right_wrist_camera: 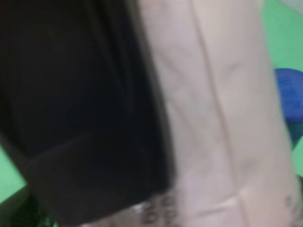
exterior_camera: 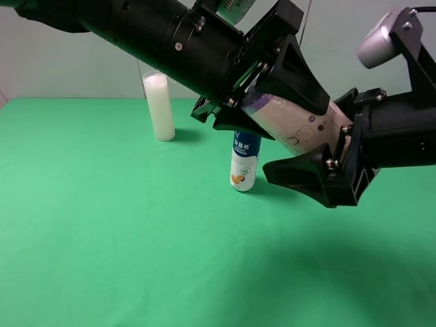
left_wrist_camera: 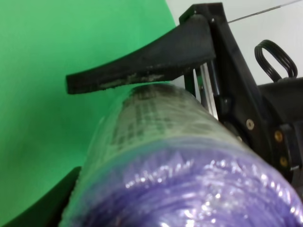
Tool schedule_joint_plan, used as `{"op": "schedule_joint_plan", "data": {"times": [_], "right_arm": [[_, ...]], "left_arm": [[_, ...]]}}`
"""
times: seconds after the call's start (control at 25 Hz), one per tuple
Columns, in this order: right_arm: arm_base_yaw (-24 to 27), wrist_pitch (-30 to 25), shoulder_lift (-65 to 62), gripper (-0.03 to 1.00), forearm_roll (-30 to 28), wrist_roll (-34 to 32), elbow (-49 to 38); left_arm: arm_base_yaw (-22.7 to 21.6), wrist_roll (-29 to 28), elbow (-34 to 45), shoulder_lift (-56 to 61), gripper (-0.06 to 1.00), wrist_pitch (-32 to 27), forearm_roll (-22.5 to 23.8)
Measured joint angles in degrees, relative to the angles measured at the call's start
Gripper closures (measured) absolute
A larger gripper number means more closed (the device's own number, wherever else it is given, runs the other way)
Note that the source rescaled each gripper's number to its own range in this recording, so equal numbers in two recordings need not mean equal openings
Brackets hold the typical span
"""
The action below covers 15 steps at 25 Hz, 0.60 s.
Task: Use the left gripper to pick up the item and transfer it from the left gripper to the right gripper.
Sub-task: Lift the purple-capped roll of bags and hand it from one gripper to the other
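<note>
The item is a white bottle with a purple end (exterior_camera: 293, 122), wrapped in clear film and held tilted in mid-air above the green table. My left gripper (exterior_camera: 272, 102) is shut on its purple end; the bottle fills the left wrist view (left_wrist_camera: 180, 156). My right gripper (exterior_camera: 310, 146) is open, with its jaws either side of the bottle's white end. Its lower finger (exterior_camera: 300, 172) stands clear below the bottle, and another finger (left_wrist_camera: 142, 66) lies close along the bottle's side. The right wrist view shows the bottle's pale body (right_wrist_camera: 213, 109) very near and blurred.
A small white bottle with a blue cap (exterior_camera: 244, 163) stands on the green cloth (exterior_camera: 102, 238) right under the held bottle; its cap also shows in the right wrist view (right_wrist_camera: 289, 94). A tall white cylinder (exterior_camera: 159, 107) stands at the back left.
</note>
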<state>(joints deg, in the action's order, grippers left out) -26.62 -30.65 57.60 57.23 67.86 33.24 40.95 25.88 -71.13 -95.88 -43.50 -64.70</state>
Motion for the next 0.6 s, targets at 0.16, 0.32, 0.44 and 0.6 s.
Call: {"op": "schedule_joint_plan", "data": {"times": [0.16,0.32,0.44,0.6], "right_arm": [[0.0,1.3,0.0,0.85,-0.1,-0.3,0.0],[0.0,1.3,0.0,0.85,-0.4,-0.4,0.0],[0.0,1.3,0.0,0.86,-0.5,-0.4,0.0],[0.0,1.3,0.0,0.86,-0.5,-0.4,0.0]], "left_arm": [[0.0,0.1,0.0,0.0,0.94,0.0,-0.1],[0.0,0.2,0.0,0.0,0.94,0.2,0.0],[0.0,0.2,0.0,0.0,0.94,0.2,0.1],[0.0,0.2,0.0,0.0,0.94,0.3,0.1]]}}
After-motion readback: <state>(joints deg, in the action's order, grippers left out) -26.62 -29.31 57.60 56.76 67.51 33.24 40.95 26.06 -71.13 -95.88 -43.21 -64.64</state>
